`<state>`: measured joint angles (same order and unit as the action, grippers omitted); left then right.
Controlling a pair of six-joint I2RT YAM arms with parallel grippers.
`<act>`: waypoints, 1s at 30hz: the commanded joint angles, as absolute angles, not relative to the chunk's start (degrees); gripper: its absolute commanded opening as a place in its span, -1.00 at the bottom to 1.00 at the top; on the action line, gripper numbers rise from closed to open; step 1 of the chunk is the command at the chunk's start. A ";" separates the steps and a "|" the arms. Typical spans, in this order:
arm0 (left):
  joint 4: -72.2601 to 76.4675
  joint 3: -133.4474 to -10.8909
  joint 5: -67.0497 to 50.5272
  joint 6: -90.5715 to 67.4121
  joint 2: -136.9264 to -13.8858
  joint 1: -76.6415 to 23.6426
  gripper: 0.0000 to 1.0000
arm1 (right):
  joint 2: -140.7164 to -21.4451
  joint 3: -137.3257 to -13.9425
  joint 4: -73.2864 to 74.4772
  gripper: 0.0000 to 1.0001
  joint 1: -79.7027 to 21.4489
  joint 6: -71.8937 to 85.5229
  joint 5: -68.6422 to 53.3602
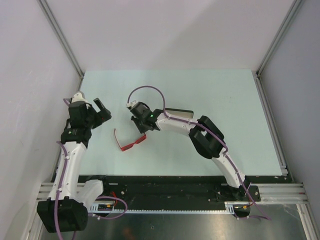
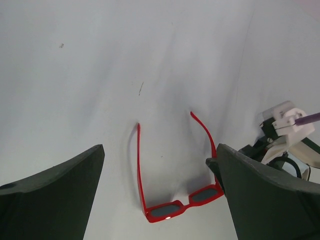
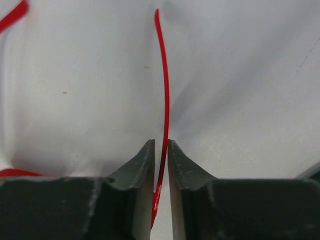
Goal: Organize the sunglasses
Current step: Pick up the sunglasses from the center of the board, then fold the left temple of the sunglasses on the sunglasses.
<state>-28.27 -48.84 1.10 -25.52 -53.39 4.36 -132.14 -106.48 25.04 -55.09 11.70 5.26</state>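
Sunglasses (image 2: 167,211) lie flat on the table (image 1: 225,90), left of centre and nearer the near edge than the far one. Front faces the near edge. Both temple arms are unfolded and point toward the far edge. Right gripper (image 3: 161,145) is down at table level over the temple arm on its own side. Its jaws are drawn in close on either side of the thin red arm, which runs up between them, so it reads as a pinch on that arm. Contact on both pads cannot be confirmed from the wrist view. The frame rests on the table, not lifted. Left gripper (image 1: 102,111) hangs near the left edge, just beside the glasses. Its jaws are spread wide and hold nothing, and its camera looks down on the pair. A dark oblong, probably a case (image 1: 179,112), sits toward the middle of the table behind the right arm. It is mostly hidden, and whether it is open or shut cannot be told. No cloth is seen in any view. Progress judgement: early. Done so far: one temple arm apparently taken. Left to do, as far as the task wording suggests: fold both arms in, then put the glasses away, likely in the case. Risk noted: the arm is thin and may slip or flex in the pinch.
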 commanded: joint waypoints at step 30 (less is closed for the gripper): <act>-13.80 -58.96 -58.52 -26.55 -53.43 -1.82 1.00 | -80.26 -86.75 7.56 -1.00 -40.96 -1.06 -10.52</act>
<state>-19.33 -55.13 -46.15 -27.97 -53.23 3.27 -84.42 -87.39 11.00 -41.39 0.80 -1.67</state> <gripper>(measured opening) 0.996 0.023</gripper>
